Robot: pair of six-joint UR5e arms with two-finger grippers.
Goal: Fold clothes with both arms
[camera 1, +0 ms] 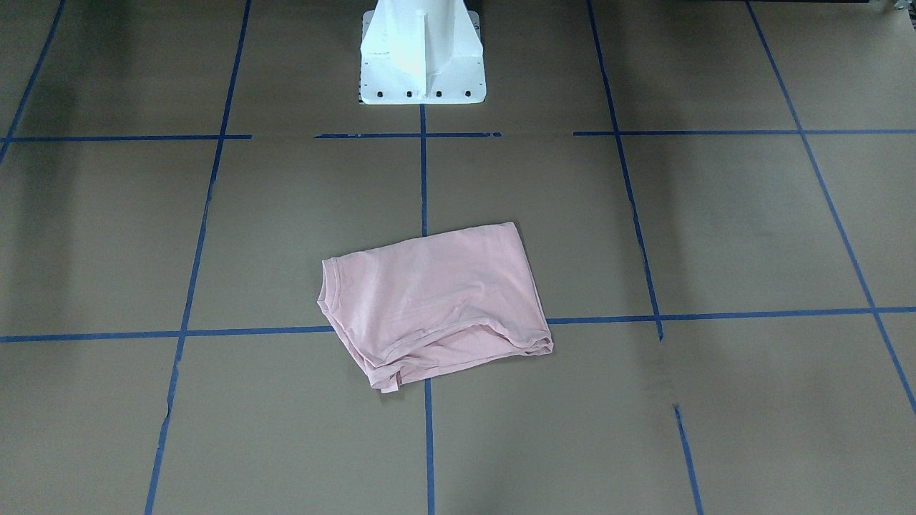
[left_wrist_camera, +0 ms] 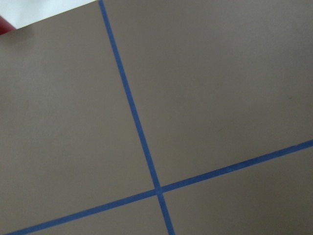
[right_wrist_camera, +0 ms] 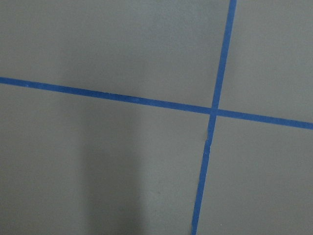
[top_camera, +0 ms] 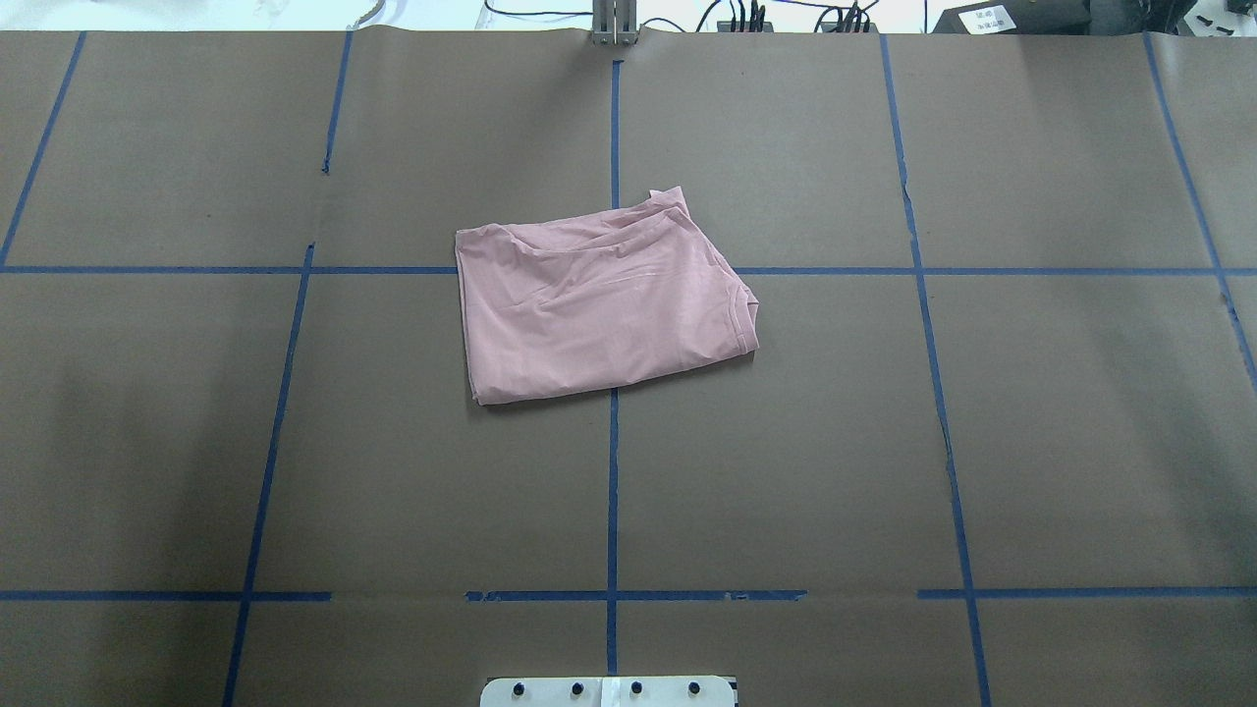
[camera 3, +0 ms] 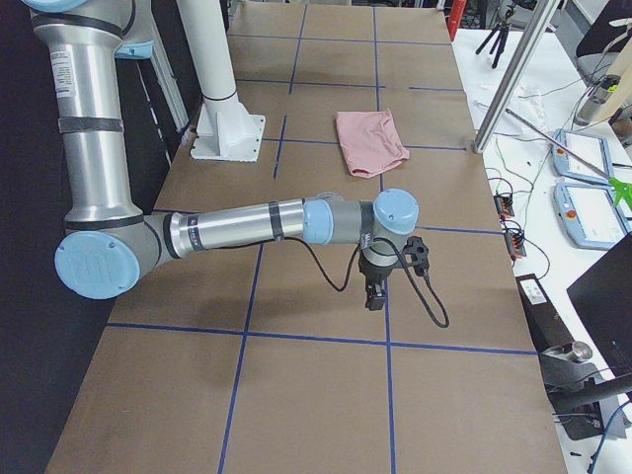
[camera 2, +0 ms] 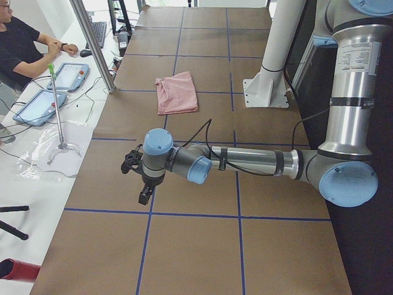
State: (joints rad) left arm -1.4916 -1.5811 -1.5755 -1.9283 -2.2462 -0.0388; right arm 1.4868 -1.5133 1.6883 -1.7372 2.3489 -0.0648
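Brown paper covers the table (top_camera: 982,442), gridded with blue tape (top_camera: 613,491). A white pedestal (camera 1: 422,64) stands at the robot's edge; tablets (camera 2: 43,104) and a seated person (camera 2: 18,43) are alongside. The folded pink shirt (top_camera: 604,309) lies mid-table over a tape crossing. The left arm (camera 2: 252,161) and right arm (camera 3: 237,229) each reach out level over their own table ends, well apart from the shirt. The left gripper (camera 2: 144,198) and right gripper (camera 3: 374,301) point down; whether either pincer is released or clenched cannot be told.

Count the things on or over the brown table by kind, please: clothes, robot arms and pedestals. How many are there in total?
Pink T-shirt: 1
Robot arms: 2 (left arm, right arm)
White pedestal: 1
Total: 4
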